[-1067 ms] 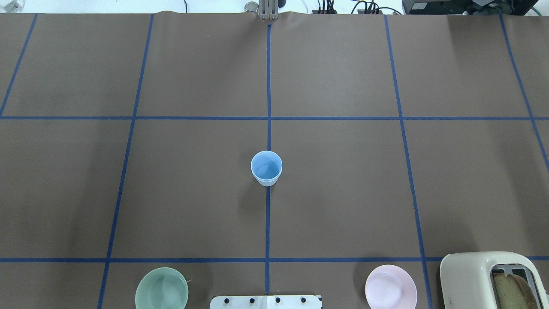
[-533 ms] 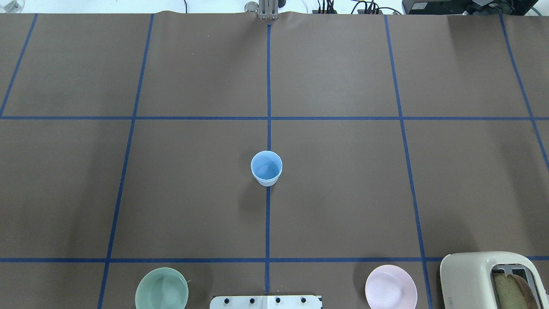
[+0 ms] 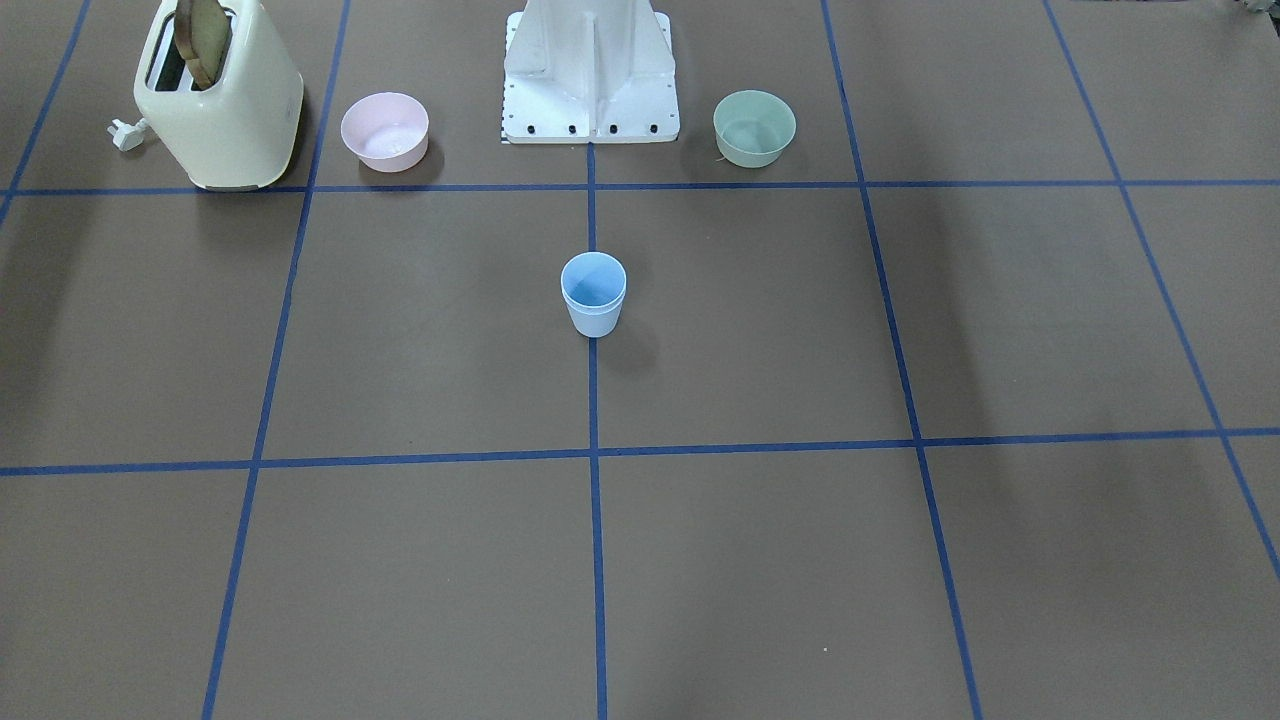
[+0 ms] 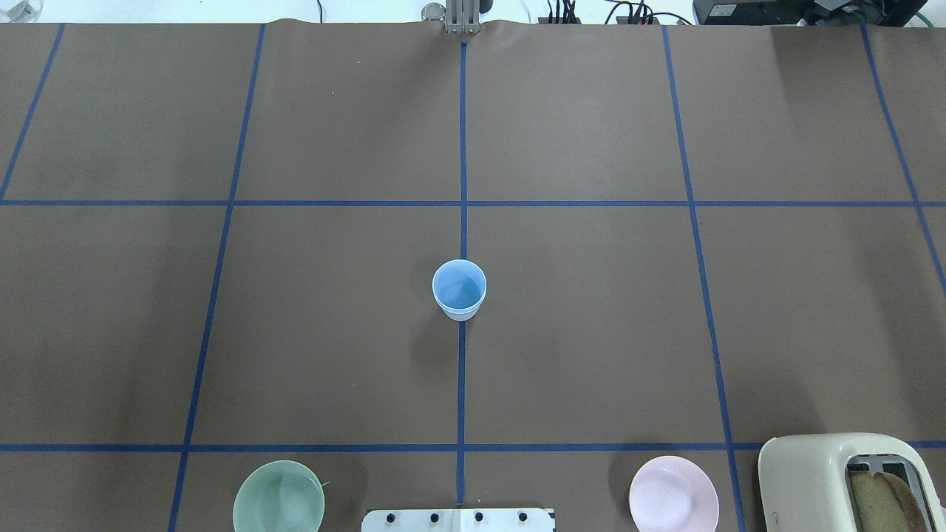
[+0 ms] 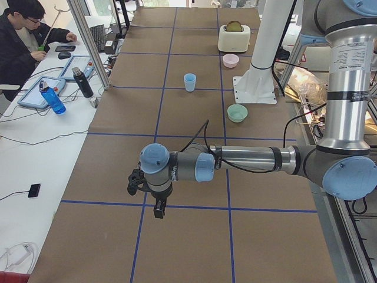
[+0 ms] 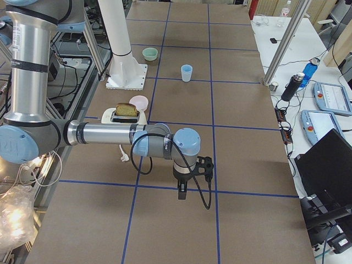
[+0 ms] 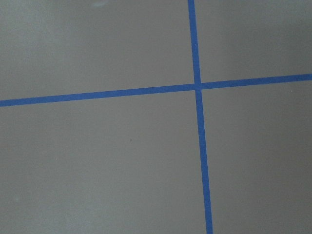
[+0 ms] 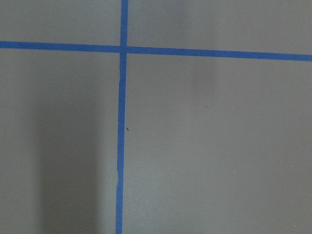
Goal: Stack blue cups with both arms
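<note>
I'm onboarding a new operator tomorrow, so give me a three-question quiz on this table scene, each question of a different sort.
1. True or false: the blue cups stand nested, one inside the other, on the centre tape line.
2. Fill in: in the front-facing view, the pink bowl sits between the toaster and the white ____.
3. Which stands on the robot's left side? A) green bowl B) pink bowl C) toaster

Key: 1 true; 2 pedestal; 3 A.
</note>
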